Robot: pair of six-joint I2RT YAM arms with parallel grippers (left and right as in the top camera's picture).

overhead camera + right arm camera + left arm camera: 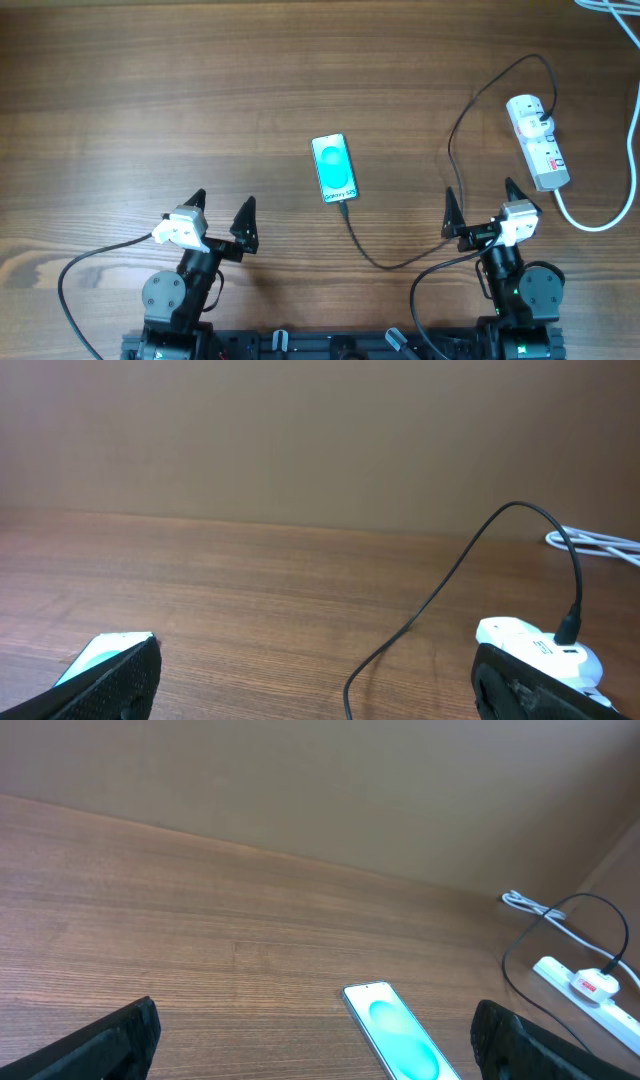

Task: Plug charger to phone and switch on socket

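The phone (334, 168) lies screen up at the table's middle, teal screen lit. It also shows in the left wrist view (400, 1038) and partly in the right wrist view (105, 653). The black charger cable (460, 130) runs from the phone's near end in a loop up to its white plug head (527, 112), which sits in the socket strip (540, 150) at the right. The strip also shows in the left wrist view (600, 1000) and the right wrist view (540, 645). My left gripper (220, 222) is open and empty, left of the phone. My right gripper (482, 212) is open and empty, near the strip.
The strip's thick white cord (600, 215) curves off the right edge of the table. More white cord (610, 15) lies at the far right corner. A brown wall (320, 440) backs the table.
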